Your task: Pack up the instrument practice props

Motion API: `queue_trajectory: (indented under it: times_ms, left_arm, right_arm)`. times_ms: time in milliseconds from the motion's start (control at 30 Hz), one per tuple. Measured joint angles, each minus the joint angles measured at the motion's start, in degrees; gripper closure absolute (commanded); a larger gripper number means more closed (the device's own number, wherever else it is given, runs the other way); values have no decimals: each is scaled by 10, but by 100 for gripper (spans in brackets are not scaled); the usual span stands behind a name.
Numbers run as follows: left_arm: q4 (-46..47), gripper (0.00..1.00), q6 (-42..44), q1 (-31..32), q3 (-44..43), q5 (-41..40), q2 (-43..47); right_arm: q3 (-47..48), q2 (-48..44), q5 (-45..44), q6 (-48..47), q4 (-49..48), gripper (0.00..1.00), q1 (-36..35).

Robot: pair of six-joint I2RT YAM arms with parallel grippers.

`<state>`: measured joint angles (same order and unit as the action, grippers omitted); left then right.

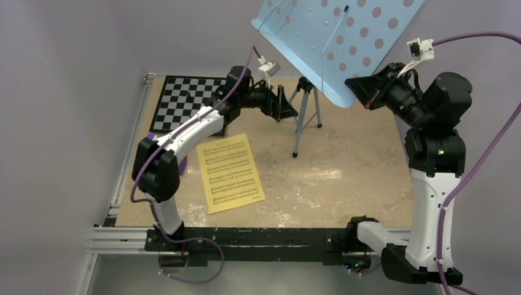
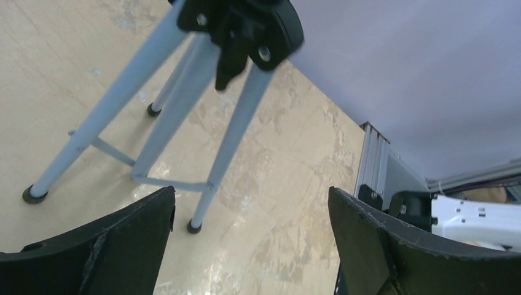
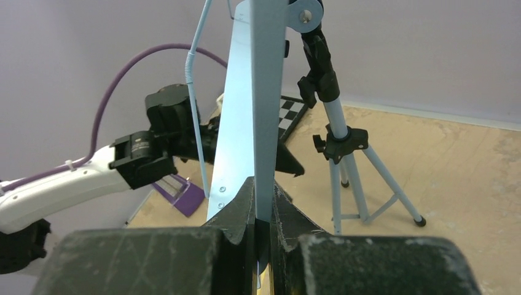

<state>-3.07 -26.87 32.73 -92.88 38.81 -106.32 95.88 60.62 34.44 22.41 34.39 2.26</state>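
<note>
Left gripper (image 1: 286, 106): released, jaws spread wide with nothing between them. It is held well above the tabletop, just beside the tripod legs of the light blue music stand (image 1: 305, 117), on their left. The left wrist view shows the legs and black leg hub ahead of the fingers, not touching them.

Right gripper (image 3: 263, 192): clenched on the lower edge of the stand's hole-dotted tray (image 1: 338, 43). The thin blue plate is pinched edge-on between the two fingers. The right arm is raised, reaching in from the right.

Stand: upright at the rear centre of the tabletop (image 1: 356, 160), rubber feet resting on the surface. The tray is tilted and carried high above the legs.

Yellow sheet of music (image 1: 231, 172): flat on the tabletop, front left, well apart from the stand and free of both grippers.

Purple metronome (image 3: 187, 198): on the tabletop behind the left arm, largely hidden; shape hard to make out.

Checkerboard (image 1: 187, 101): flat at the rear left corner.
</note>
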Motion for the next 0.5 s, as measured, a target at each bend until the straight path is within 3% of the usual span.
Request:
queue_trajectory:
  times_ms: [267,500]
  left_arm:
    - [59,1,168,-11,161,-3,131]
    - [181,1,248,-11,159,-5,60]
  right_arm:
    - [39,16,13,-58,49,100,0]
    - [84,35,24,-102,105,100,0]
